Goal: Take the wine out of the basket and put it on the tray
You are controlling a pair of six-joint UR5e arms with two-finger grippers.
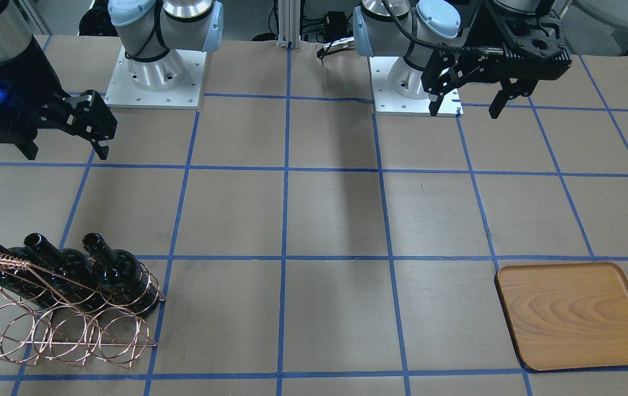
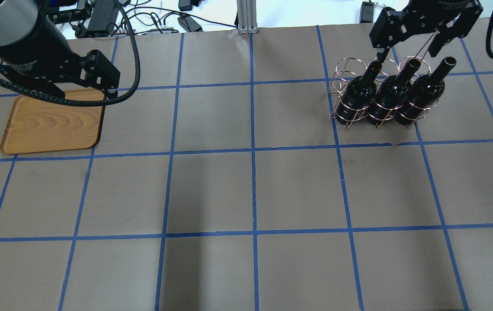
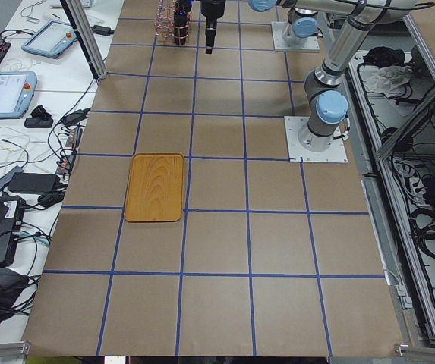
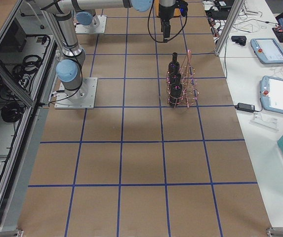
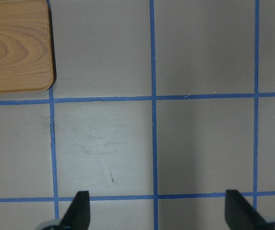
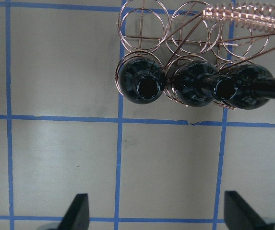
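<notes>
We see three dark wine bottles (image 2: 391, 90) leaning in the copper basket (image 2: 345, 71), below the right gripper (image 2: 406, 52), which hovers above them with its fingers spread. The tray (image 2: 48, 125) lies well apart.

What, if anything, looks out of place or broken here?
Nothing stands out. Three wine bottles lean in the loops of the basket; the tray lies flat and bare; left gripper and right gripper are open, holding nothing.
</notes>
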